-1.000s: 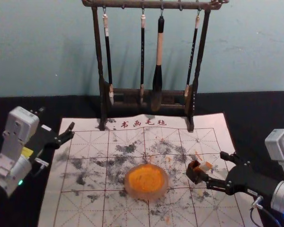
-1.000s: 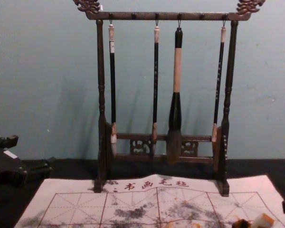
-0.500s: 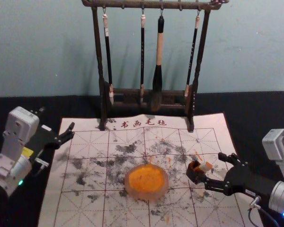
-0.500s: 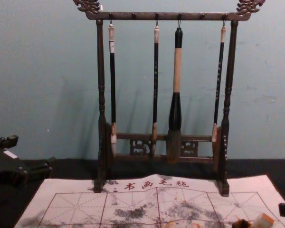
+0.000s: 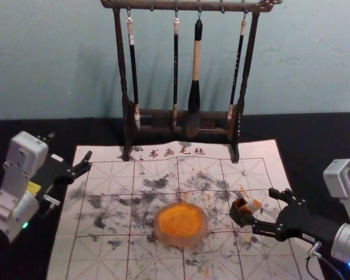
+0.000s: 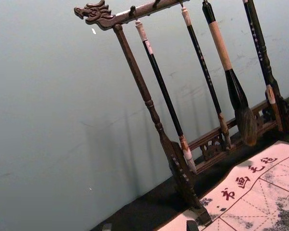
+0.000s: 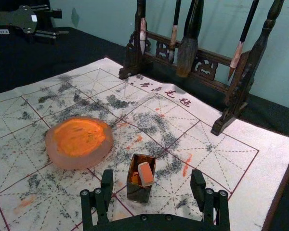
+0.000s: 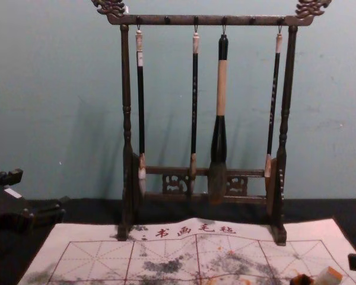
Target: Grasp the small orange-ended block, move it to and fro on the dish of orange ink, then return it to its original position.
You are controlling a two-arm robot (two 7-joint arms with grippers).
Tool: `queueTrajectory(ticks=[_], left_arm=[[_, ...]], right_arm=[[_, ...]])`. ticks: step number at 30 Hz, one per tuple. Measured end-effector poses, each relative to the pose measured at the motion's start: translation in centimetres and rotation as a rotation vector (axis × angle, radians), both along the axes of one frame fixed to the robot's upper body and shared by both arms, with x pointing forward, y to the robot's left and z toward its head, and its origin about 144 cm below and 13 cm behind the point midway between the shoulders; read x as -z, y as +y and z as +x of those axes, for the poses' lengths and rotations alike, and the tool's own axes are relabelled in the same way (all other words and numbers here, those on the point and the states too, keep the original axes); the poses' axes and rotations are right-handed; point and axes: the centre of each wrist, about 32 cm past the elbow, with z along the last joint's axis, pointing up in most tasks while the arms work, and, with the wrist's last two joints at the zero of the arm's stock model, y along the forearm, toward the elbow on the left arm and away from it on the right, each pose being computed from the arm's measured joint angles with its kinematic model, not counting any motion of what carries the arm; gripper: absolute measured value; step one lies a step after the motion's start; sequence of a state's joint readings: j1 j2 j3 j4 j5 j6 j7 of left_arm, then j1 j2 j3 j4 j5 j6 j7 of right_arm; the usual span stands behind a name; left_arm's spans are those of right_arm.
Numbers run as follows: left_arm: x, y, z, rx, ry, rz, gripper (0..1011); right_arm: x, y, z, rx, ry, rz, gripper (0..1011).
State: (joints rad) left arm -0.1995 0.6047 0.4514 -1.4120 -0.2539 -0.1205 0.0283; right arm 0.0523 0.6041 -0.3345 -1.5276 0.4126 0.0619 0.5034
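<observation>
Going left to right: our left gripper (image 5: 71, 147) is parked off at the left side, next to the far left part of the gridded mat (image 5: 108, 175). Its fingers are spread, with nothing between them. The mat lies on the black tabletop (image 5: 23, 129), and it's got red lines, a row of dark characters along the far edge, and a bunch of grey smudges plus some orange marks.

At the back we've got the dark wooden rack (image 5: 121, 64), feet on the far part of the mat, plain wall (image 5: 58, 58) behind it. Four brushes hang off it: a slim one (image 5: 133, 76), another slim one (image 5: 175, 70), the fat one with the pale band and big bristles (image 5: 196, 61), then one more slim one (image 5: 237, 67).

The round dish (image 5: 192, 241) sits on the mat in front of the rack, orange ink (image 5: 179, 219) in the middle of it. To its right, a bit apart, is the little dark box (image 5: 235, 217), open on top, smeared orange inside. Our small block (image 5: 253, 205) is in there, leaning, with its orange end poking up.

Right by that is our right gripper (image 5: 263, 207), reaching in from the right. Its fingers are wide apart, and they aren't gripping the block.
</observation>
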Motion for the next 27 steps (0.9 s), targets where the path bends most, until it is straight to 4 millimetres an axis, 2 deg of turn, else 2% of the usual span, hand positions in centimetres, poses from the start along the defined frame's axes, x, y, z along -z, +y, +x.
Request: queueTrajectory(ticks=[14, 17, 27], left_arm=[[0.00, 0.00, 0.00, 0.000, 0.000, 0.000, 1001], [0.00, 0.00, 0.00, 0.000, 0.000, 0.000, 1001], [0.00, 0.00, 0.00, 0.000, 0.000, 0.000, 1001]], right_arm=[[-0.01, 0.02, -0.02, 0.001, -0.001, 0.000, 993], [-0.01, 0.02, -0.02, 0.001, -0.001, 0.000, 941], [-0.01, 0.02, -0.02, 0.001, -0.001, 0.001, 664]])
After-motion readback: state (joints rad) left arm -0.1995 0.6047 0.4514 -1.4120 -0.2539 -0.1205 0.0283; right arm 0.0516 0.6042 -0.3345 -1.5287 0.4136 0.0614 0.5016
